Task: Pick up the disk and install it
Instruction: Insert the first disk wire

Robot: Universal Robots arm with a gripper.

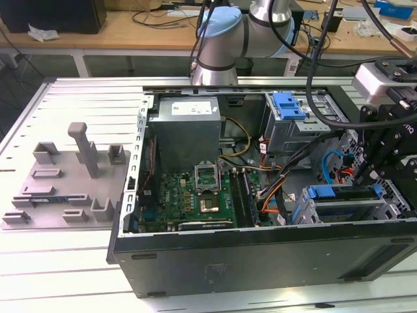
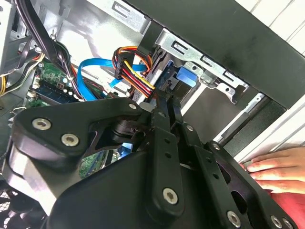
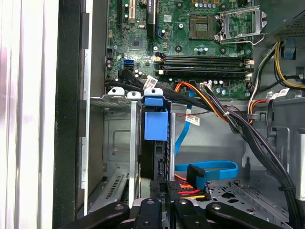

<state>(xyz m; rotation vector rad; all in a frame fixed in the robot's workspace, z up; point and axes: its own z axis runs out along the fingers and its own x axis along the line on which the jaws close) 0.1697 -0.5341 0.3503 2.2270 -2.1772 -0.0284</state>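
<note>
My claw [image 2: 167,98] sits nearest, clamped or not I cannot tell, at one blue-carriered disk [image 3: 156,125] standing edge-on in the drive bay [image 3: 116,143]; one hand [image 2: 276,167] lies beside the case [image 2: 228,38].

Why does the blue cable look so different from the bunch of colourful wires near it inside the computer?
The blue cable is one flat band in a single colour, while the colourful wires are several thin strands in red, yellow, orange and black. The blue cable bends round in a loose loop, while the colourful wires run packed together as a bundle. Both lie inside the open computer case, close to the metal drive bay.
</note>
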